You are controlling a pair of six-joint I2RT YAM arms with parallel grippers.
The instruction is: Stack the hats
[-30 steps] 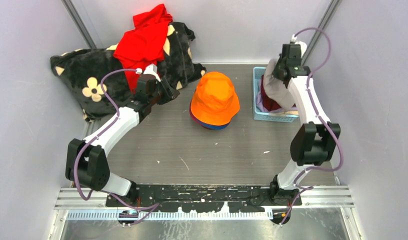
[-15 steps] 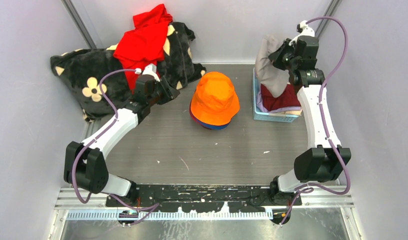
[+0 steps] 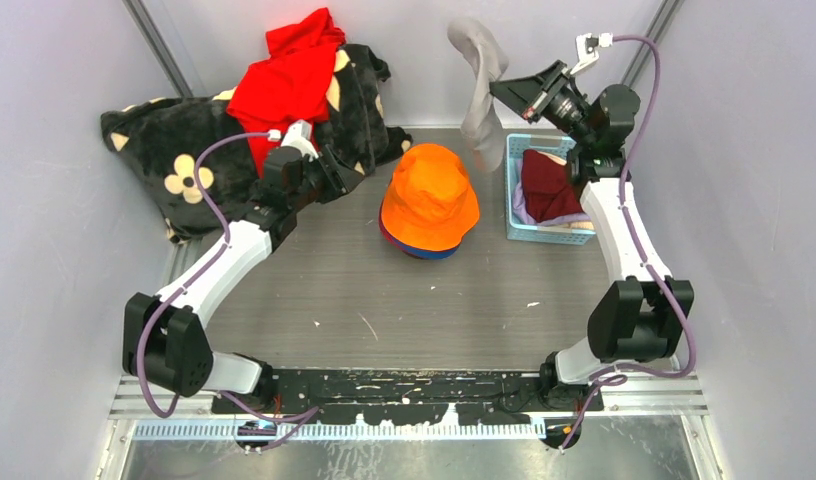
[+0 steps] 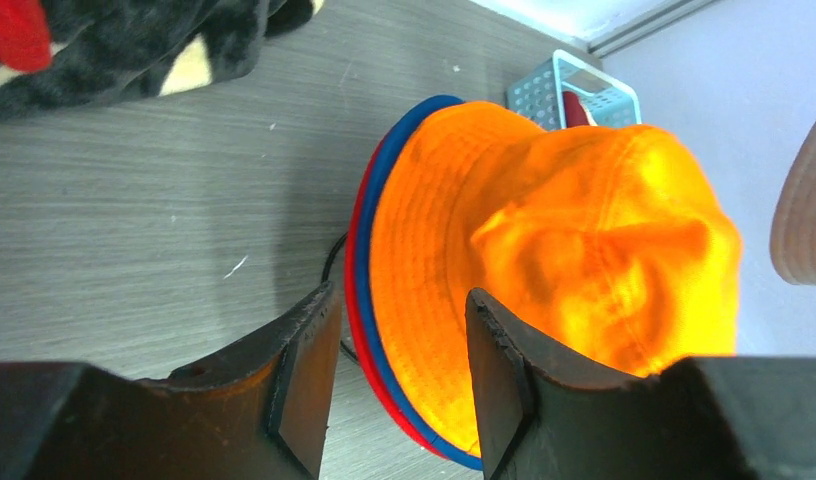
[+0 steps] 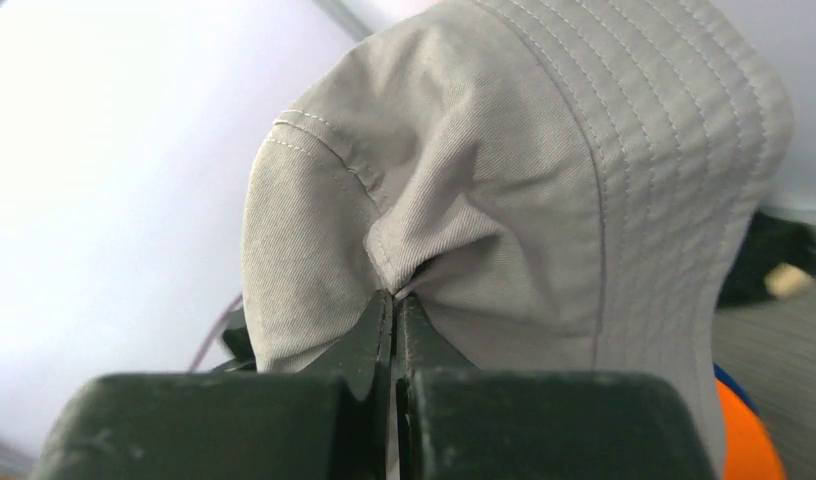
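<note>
An orange hat [image 3: 429,195] sits on top of a blue hat [image 3: 434,253] and a red hat [image 4: 356,300] in the middle of the table; only the rims of the two lower hats show. It takes up the right middle of the left wrist view [image 4: 554,240]. My right gripper [image 3: 496,88] is shut on a grey hat [image 3: 478,90] and holds it hanging in the air left of the basket; in the right wrist view the grey hat [image 5: 544,200] is pinched at the fingertips [image 5: 392,300]. A maroon hat [image 3: 549,190] lies in the basket. My left gripper [image 3: 356,170] is open and empty, left of the stack.
A light blue basket [image 3: 514,228] stands at the back right, with cream fabric under the maroon hat. A black blanket with cream flowers [image 3: 184,150] and a bright red garment [image 3: 289,80] lie at the back left. Grey walls close in three sides.
My right gripper lifted the grey hat out of the basket and swung it up and left. The maroon hat is now uncovered. The left arm shifted slightly.
</note>
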